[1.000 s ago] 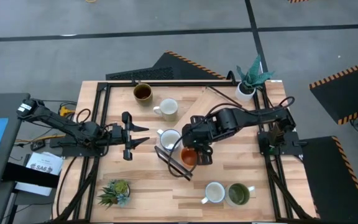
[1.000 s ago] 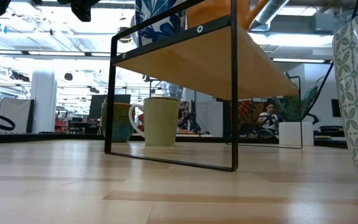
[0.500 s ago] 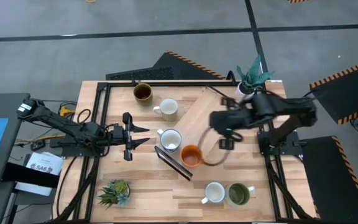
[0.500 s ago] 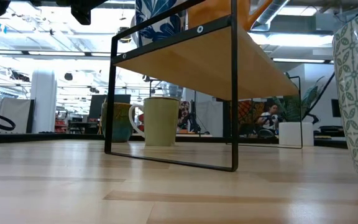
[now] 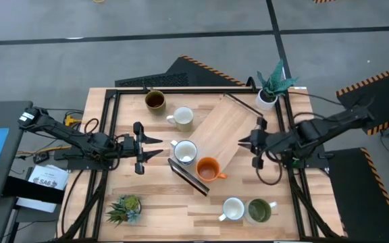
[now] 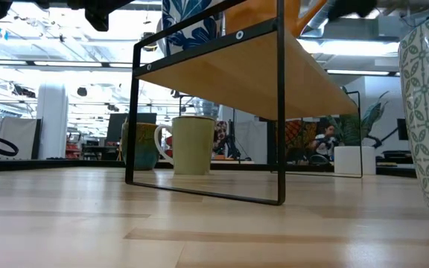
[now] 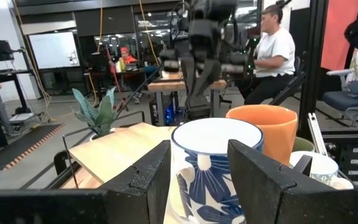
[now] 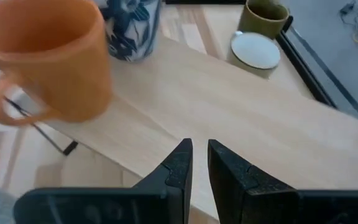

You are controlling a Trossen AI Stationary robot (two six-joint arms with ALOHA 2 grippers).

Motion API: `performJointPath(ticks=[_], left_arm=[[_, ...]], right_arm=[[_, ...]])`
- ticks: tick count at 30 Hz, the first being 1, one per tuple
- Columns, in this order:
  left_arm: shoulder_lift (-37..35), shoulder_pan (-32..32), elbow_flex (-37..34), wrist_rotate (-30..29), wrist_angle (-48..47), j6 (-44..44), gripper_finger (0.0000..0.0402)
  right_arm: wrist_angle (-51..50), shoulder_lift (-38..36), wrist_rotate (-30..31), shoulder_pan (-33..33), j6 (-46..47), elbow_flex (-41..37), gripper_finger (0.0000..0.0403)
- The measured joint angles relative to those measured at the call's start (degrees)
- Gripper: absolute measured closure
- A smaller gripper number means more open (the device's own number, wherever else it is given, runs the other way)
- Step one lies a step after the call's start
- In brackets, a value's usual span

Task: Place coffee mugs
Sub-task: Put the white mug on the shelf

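Observation:
An orange mug [image 5: 208,169] and a white mug with blue pattern [image 5: 184,152] stand on the near-left end of a raised wooden shelf [image 5: 225,128]. A dark brown mug [image 5: 154,100] and a white mug [image 5: 183,118] stand on the table behind the shelf. Another white mug [image 5: 233,208] and an olive green mug [image 5: 259,210] stand near the front edge. My left gripper [image 5: 157,147] is open, level with and left of the patterned mug [image 7: 213,162], not touching it. My right gripper [image 5: 243,142] is slightly open and empty, right of the orange mug [image 8: 48,59].
A white pot with teal leaves [image 5: 270,91] stands at the far right corner and a small spiky plant [image 5: 125,208] at the near left. Black frame rails [image 5: 110,135] run along the table's sides. A person [image 7: 272,50] sits in the room beyond.
My right gripper has drawn back quickly toward the table's right edge. The orange mug stays standing on the shelf beside the patterned mug.

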Motion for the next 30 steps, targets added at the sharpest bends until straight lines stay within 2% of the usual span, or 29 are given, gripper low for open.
performJointPath(ticks=[2, 5, 8, 14, 20, 26, 30], left_arm=[[0.0, 0.0, 0.0, 0.0, 0.0, 0.0, 0.0255], [0.0, 0.0, 0.0, 0.0, -0.1, 0.0, 0.0255], [0.0, 0.0, 0.0, -0.8, -0.1, 0.0, 0.0255], [0.0, 0.0, 0.0, -1.6, -0.6, -0.1, 0.0255], [0.0, 0.0, 0.0, -1.8, -1.8, -0.2, 0.0255], [0.0, 0.0, 0.0, -1.8, -2.0, -0.8, 0.0255], [0.0, 0.0, 0.0, -1.8, -1.9, -0.7, 0.0255]], right_arm=[[5.9, -2.9, 0.1, -0.7, -0.3, -6.2, 0.0326], [11.8, -6.2, 0.0, -1.2, 0.5, -11.4, 0.0326], [17.2, -8.0, 0.0, -0.9, 0.4, -14.0, 0.0326], [29.5, -8.7, 0.0, -0.6, -9.4, -18.6, 0.0326], [37.2, -9.5, 0.0, -0.3, -14.6, -23.7, 0.0326], [44.9, -16.7, 2.3, -0.4, -13.8, -32.5, 0.0326], [46.9, -22.7, 2.0, -0.4, -13.9, -35.0, 0.0326]])
